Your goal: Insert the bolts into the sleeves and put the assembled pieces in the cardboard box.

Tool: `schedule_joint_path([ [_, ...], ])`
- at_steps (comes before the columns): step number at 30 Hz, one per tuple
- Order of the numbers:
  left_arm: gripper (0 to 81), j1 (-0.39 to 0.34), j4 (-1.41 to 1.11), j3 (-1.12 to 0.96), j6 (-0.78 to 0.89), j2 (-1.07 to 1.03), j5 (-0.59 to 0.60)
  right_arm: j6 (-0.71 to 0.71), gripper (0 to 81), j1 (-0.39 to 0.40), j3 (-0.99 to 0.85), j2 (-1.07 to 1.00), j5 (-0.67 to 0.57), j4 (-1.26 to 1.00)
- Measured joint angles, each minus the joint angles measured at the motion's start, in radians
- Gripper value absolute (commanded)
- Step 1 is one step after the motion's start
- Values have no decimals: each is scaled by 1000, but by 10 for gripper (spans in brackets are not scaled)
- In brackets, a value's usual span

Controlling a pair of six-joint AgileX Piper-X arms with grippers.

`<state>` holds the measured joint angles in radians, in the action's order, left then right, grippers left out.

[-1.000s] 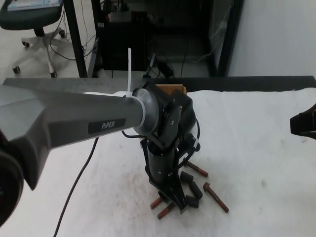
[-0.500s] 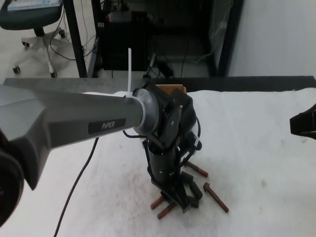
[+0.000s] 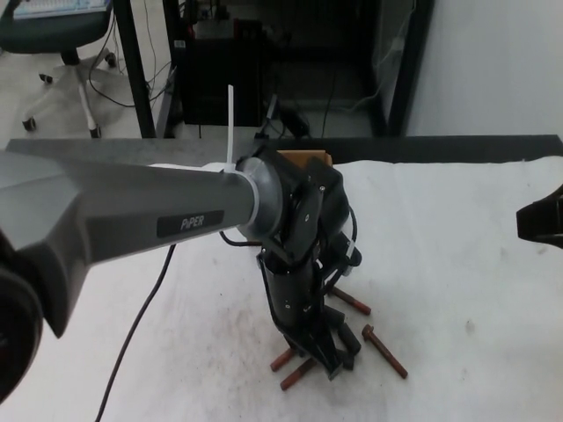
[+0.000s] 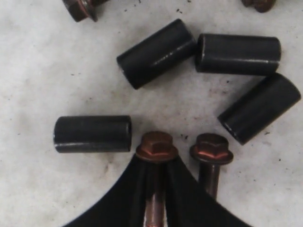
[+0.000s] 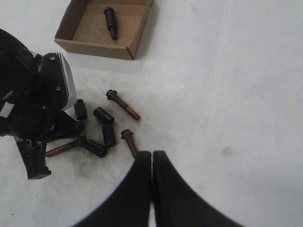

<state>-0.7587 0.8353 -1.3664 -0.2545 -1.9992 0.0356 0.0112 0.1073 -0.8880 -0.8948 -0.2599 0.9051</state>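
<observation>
Closely, the left fingers (image 4: 124,196) clamp the shank of a bolt (image 4: 156,150), head just beyond.

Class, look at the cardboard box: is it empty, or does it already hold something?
Not empty. In the right wrist view, one assembled piece lies flat on the floor of the open-topped cardboard box.
</observation>
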Motion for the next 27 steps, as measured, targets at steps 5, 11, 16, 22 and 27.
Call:
schedule_joint_path([
  [5, 0, 0, 30, -14, 0, 16, 5, -3, 8, 0, 0, 0, 0, 0],
  [11, 2, 11, 43, -16, 28, 206, -42, -11, 8, 0, 0, 0, 0, 0],
  [16, 2, 47, 37, -17, 66, 346, -48, -42, 8, 0, 0, -14, -72, 0],
  [22, 2, 131, -55, 64, 133, 608, -56, -49, 8, 2, 0, -104, -158, -24],
  [27, 2, 163, -187, 247, 176, 817, -52, -56, 125, 48, 0, -187, -283, -99],
])
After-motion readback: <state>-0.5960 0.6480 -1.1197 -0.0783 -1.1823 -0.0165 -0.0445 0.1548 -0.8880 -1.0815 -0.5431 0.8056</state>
